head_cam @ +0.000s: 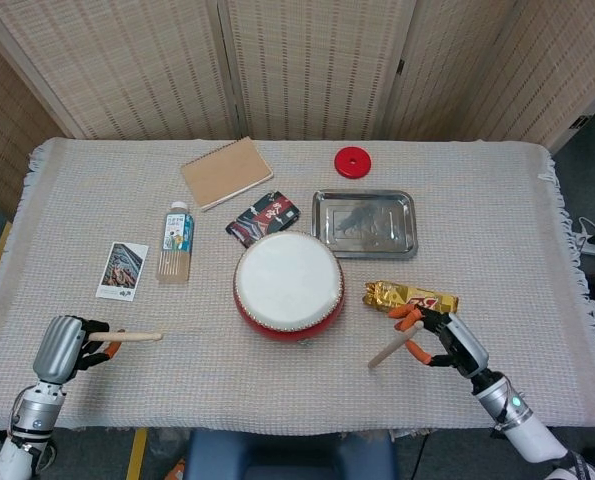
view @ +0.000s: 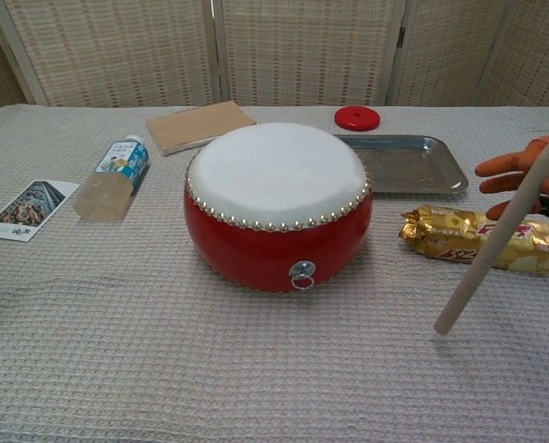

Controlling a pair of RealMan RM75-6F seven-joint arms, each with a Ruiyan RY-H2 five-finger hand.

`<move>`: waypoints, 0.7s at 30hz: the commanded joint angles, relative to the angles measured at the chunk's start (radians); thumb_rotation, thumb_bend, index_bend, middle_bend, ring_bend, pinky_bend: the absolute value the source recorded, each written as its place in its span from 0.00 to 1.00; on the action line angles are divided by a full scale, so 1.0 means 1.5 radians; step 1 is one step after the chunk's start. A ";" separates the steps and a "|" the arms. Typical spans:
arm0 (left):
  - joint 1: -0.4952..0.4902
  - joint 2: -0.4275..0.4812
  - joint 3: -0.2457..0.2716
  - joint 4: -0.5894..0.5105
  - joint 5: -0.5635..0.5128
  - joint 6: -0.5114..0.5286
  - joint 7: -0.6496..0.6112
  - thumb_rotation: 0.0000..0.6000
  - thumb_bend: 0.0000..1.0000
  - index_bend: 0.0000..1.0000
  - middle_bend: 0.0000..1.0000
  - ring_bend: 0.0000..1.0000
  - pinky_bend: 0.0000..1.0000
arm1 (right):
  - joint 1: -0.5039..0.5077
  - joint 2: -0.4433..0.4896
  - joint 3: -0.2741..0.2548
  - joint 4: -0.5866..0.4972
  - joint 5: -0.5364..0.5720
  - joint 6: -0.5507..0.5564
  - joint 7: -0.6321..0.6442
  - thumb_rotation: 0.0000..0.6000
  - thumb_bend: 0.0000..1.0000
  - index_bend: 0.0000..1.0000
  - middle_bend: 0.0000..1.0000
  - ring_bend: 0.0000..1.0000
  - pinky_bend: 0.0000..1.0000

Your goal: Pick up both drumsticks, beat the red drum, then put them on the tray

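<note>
Red drum [head_cam: 289,284] with white skin, standing on the cloth-covered table [head_cam: 497,240]; all positions are given relative to it. Right drumstick [head_cam: 395,343], to the drum's right and nearer the robot, slanted with its free tip down and toward the drum, pinched in the orange-tipped fingers [head_cam: 409,324] of the right hand [head_cam: 452,340]; in the chest view the stick [view: 503,236] crosses in front of the gold snack wrapper [view: 484,241]. Left drumstick [head_cam: 129,336], well to the drum's left and nearer the robot, lying roughly level with its tip toward the drum, gripped in the closed left hand [head_cam: 67,346]. Steel tray [head_cam: 364,223], just behind the drum to its right, holding neither stick. Red disc [head_cam: 353,161] behind the tray. Dark packet [head_cam: 263,218] touching the drum's rear edge; notebook [head_cam: 227,172] farther back-left. Bottle [head_cam: 176,242] lying to the left, photo card [head_cam: 123,271] beyond it.
</note>
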 commanded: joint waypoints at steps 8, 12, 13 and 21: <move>0.001 0.001 0.008 -0.008 0.006 -0.003 0.007 1.00 0.41 1.00 1.00 1.00 1.00 | 0.043 -0.095 -0.047 0.280 -0.039 0.046 0.323 1.00 0.40 0.43 0.31 0.26 0.35; 0.002 0.003 0.011 -0.011 0.010 -0.003 0.010 1.00 0.41 1.00 1.00 1.00 1.00 | 0.040 -0.120 -0.053 0.340 -0.034 0.057 0.363 1.00 0.34 0.39 0.31 0.27 0.38; 0.002 0.003 0.012 -0.013 0.010 -0.002 0.011 1.00 0.41 1.00 1.00 1.00 1.00 | 0.039 -0.126 -0.053 0.354 -0.032 0.058 0.374 1.00 0.33 0.39 0.32 0.27 0.39; 0.004 0.012 0.014 -0.025 0.014 0.000 0.021 1.00 0.41 1.00 1.00 1.00 1.00 | 0.040 -0.151 -0.062 0.412 -0.029 0.069 0.400 1.00 0.30 0.39 0.36 0.29 0.41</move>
